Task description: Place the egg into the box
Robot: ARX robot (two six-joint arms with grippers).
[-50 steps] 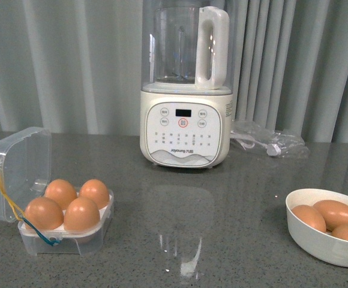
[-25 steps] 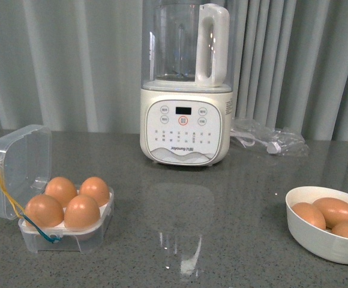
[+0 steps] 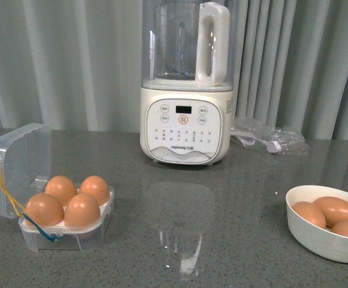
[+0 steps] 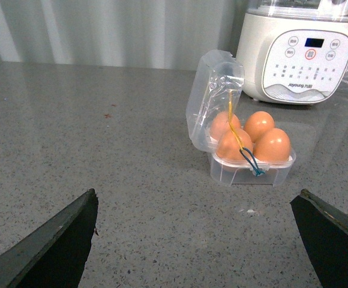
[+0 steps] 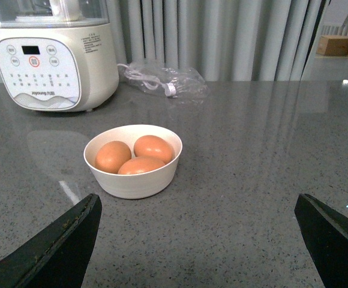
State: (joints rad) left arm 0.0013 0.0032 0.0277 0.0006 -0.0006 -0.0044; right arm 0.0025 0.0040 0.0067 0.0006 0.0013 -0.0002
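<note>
The clear plastic box [image 3: 66,231] sits at the left of the grey counter, lid open and tilted back, yellow and blue bands hanging at its front. All its cells hold brown eggs [image 3: 82,210]. It also shows in the left wrist view [image 4: 252,171], with its eggs [image 4: 272,146]. My left gripper [image 4: 195,240] is open and empty, well short of the box. My right gripper [image 5: 198,240] is open and empty, short of a white bowl [image 5: 132,180] with three brown eggs [image 5: 153,147]. Neither gripper shows in the front view.
A cream blender [image 3: 186,129] with a clear jug stands at the back centre. A cable in a clear bag [image 3: 270,143] lies behind right. The white bowl [image 3: 318,240] of eggs sits at the front right. Curtains hang behind the counter.
The front view has shifted very slightly. The box, eggs, bowl and blender keep their places on the counter.
</note>
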